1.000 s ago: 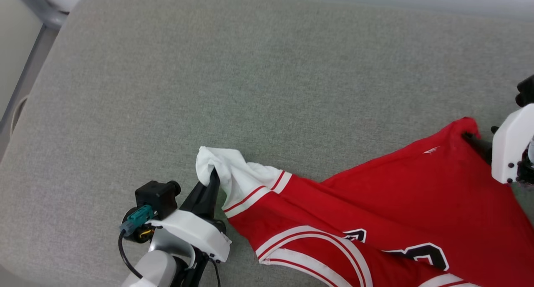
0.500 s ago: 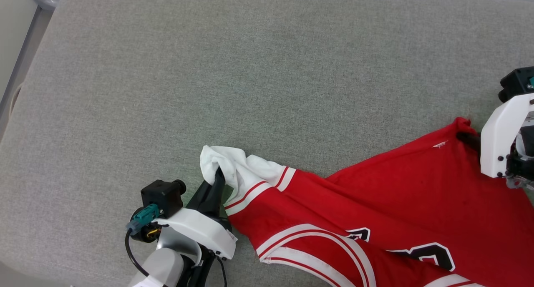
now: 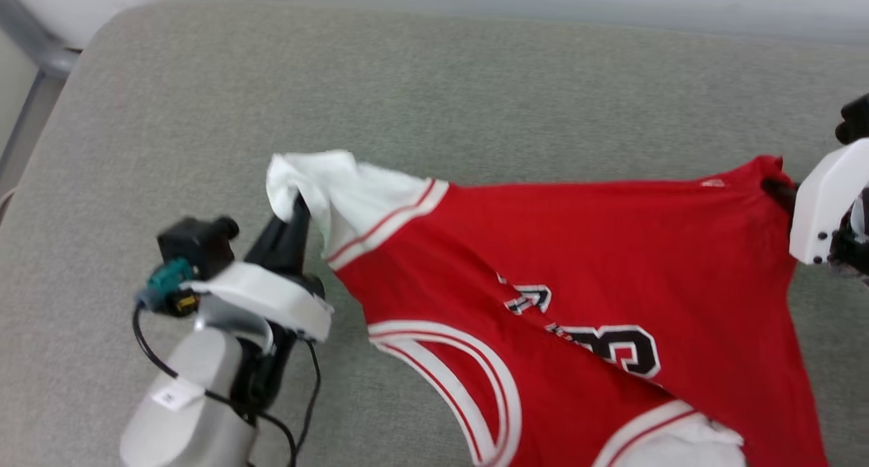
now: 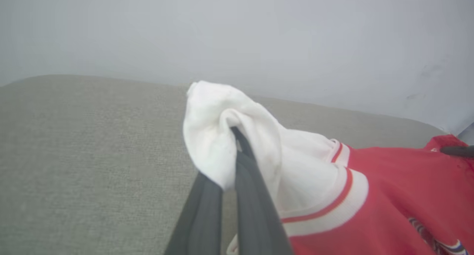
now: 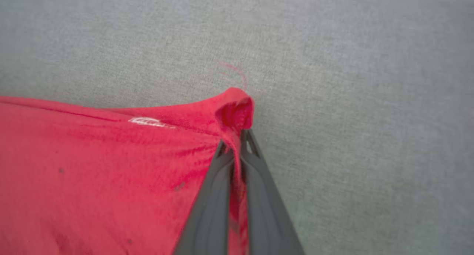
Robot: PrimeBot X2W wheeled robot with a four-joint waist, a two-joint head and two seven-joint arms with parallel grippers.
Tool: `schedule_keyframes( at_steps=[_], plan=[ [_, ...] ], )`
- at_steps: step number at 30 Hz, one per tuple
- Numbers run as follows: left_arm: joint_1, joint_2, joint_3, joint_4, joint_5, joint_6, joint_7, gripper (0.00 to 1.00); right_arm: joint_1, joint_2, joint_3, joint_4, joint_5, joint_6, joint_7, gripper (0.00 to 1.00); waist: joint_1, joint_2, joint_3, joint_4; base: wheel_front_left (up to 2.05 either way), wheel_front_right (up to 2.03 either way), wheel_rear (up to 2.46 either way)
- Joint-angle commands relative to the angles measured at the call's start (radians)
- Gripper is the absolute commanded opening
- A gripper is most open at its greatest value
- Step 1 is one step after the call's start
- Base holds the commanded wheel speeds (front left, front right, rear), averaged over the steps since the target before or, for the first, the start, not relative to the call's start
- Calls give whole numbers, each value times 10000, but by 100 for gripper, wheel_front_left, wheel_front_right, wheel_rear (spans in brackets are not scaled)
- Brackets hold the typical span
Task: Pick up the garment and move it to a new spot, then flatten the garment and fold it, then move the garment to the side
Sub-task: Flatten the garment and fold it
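On the big gray cushion [image 3: 475, 94], the garment [image 3: 577, 263] is lying spread out, toward the right side and the near edge in the head view. It is showing as a red shirt with white sleeves.

The left gripper [image 3: 297, 208] is holding the white sleeve [image 3: 353, 189] at the shirt's left end. Its two dark fingers are squeezing close together, and the white cloth is bunching up over their tips like a little hood.

The right gripper [image 3: 777, 185] is holding the red corner [image 5: 235, 106] at the shirt's right end. Its fingers are pressing tight, with a thin fold of red cloth sitting between them.

The top edge of the shirt is stretching in an almost straight line from one gripper to the other. The rest of the shirt is fanning out below that line toward the bottom of the head view.

The black print [image 3: 611, 345] with white outlines is facing up. The striped trim [image 3: 475, 372] is curving in a big loop below it. A second sleeve [image 3: 679, 446] is peeking out at the bottom edge.

Whether the stretched top edge is touching the cushion or hanging just above it is hard to tell.

A pale wall [image 4: 259, 32] is standing behind the cushion.
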Motion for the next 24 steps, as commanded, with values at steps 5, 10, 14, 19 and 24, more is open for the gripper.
schedule_keyframes(
  at_steps=[5, 10, 14, 19, 24],
  plan=[
    [-1402, 370, 368, 651, -111, -99, 181, 0, -697, 495, -181, 517, -781, -18, -571, 0, -1, 0, -341, -874, 0, 0, 0],
    [-3234, 686, 538, 1846, -65, -223, 692, 0, -1708, 960, -550, 1192, -1495, -20, -1259, 0, -1, 0, -433, -1358, 0, 0, 0],
    [-4833, 940, 475, 2790, 212, -231, 999, 0, -2768, 1130, -903, 1635, -2157, -23, -1874, 0, -1, 0, -283, -1666, 0, 0, 0],
    [-7007, 1411, 499, 3776, 700, -130, 985, 0, -4382, 1264, -1326, 2014, -3166, -34, -2734, 0, -1, 0, 253, -1965, 0, 0, 0],
    [-9120, 1812, 526, 4560, 1085, -138, 795, 0, -6050, 1364, -1981, 2282, -4003, -63, -3521, 0, -1, 0, 929, -2055, 0, 0, 0]
  ],
)
